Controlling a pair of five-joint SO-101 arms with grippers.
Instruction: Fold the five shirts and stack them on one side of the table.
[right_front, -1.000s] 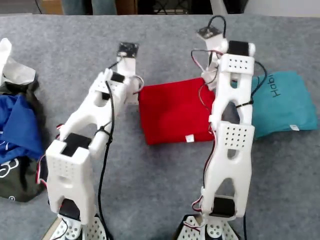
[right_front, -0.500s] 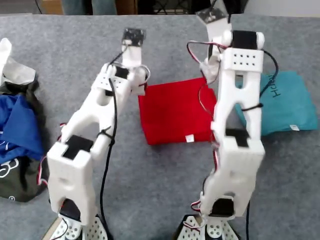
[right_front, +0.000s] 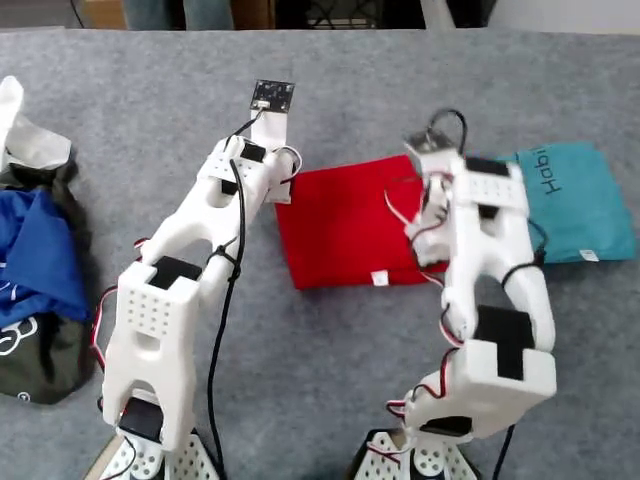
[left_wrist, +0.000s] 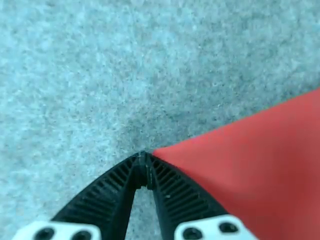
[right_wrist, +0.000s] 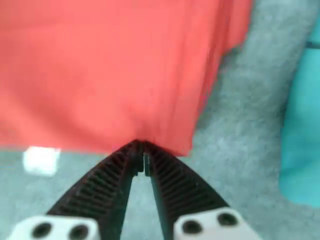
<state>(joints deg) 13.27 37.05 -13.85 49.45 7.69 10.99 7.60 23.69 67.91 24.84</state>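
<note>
At the red shirt (right_front: 345, 220), far corner on the left arm's side: left gripper (left_wrist: 145, 169), jaws fully closed, ribbed fingertips (left_wrist: 165, 182) pressed together. Tip set down on the grey table cover (right_front: 300, 380), right at the point of the cloth corner. Cloth caught between the jaws or only beside them: cannot tell.

At the near edge of the red shirt, close to the corner on the right arm's side: right gripper (right_wrist: 141, 156), jaws closed tip to tip, tip meeting the cloth edge from the table side. Cloth pinched or merely touched: cannot tell.

Condition of the red shirt: folded to a rough rectangle, lying flat on the table cover, slightly skewed, surface mostly smooth with layered folds along the edge on the right arm's side. Small white tag (right_front: 379, 278) at the near edge, beside the right gripper.

Beside the red shirt on the right arm's side: teal shirt (right_front: 575, 215), folded, flat, printed side up, separated from the red cloth by a narrow strip of table cover.

Well apart from the red shirt on the left arm's side, at the table edge: loose heap of blue shirt (right_front: 40, 250), black garment (right_front: 30, 360) and white garment (right_front: 30, 145), unfolded, overlapping.
</note>
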